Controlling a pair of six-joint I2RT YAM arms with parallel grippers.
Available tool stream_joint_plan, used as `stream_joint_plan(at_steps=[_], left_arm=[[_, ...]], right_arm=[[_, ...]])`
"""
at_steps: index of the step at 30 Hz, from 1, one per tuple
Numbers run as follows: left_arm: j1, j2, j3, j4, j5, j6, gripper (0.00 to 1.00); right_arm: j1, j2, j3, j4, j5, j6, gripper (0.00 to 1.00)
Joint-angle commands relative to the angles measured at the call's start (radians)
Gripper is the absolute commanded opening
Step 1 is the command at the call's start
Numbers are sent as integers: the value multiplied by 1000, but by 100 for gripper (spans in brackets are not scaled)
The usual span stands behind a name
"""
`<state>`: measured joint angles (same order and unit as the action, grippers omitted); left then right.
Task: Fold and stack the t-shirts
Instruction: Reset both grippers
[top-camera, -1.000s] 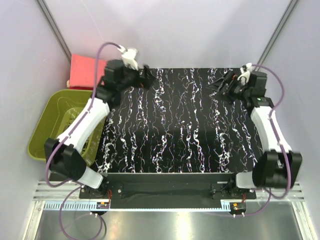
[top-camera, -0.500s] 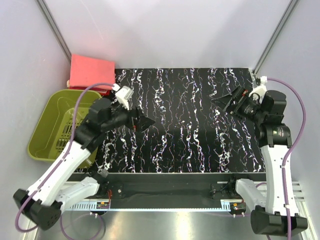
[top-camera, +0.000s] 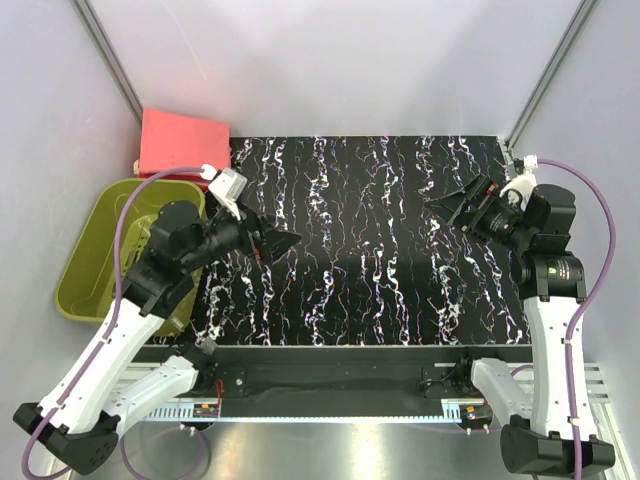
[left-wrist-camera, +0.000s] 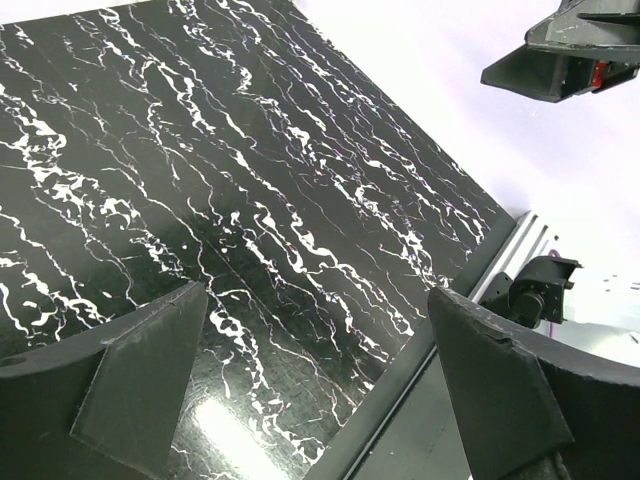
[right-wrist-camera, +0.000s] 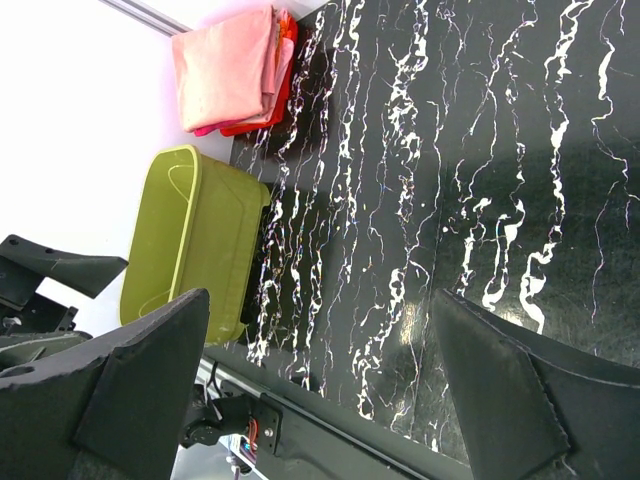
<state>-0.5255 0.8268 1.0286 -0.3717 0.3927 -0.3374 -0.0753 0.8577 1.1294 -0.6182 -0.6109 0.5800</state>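
A flat, squared stack of folded t-shirts (top-camera: 183, 142), soft salmon cloth over pink and red layers, lies just off the far left corner of a glossy black table (top-camera: 380, 270) veined with white. An olive plastic basket (top-camera: 100, 240) sits beside the table's left edge. The left gripper (top-camera: 283, 243) and right gripper (top-camera: 447, 208) hover over the table, their black wedge-shaped fingers spread wide, holding nothing.

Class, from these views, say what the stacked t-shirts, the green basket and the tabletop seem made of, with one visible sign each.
The t-shirts look like soft matte cloth: layered folded edges. The basket is likely plastic: smooth moulded walls, some sheen. The tabletop is glossy, marble-patterned, perhaps laminate or vinyl: it reflects light.
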Motion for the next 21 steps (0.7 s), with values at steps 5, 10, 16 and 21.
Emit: stream_joint_plan(at_steps=[5,10,16,21], left_arm=[[1,-28,64,-1,-26,1,99],[1,-43,64,-1,-51,6,99],[2,-40,68,-4,-63,12,99],[2,-37,70,-4,-68,15,99]], right_arm=[[6,-6,33,9,23,-8,100],[6,-5,32,9,36,-19,100],[5,-5,21,9,40,-20,100],[5,-9,21,9,42,-32,100]])
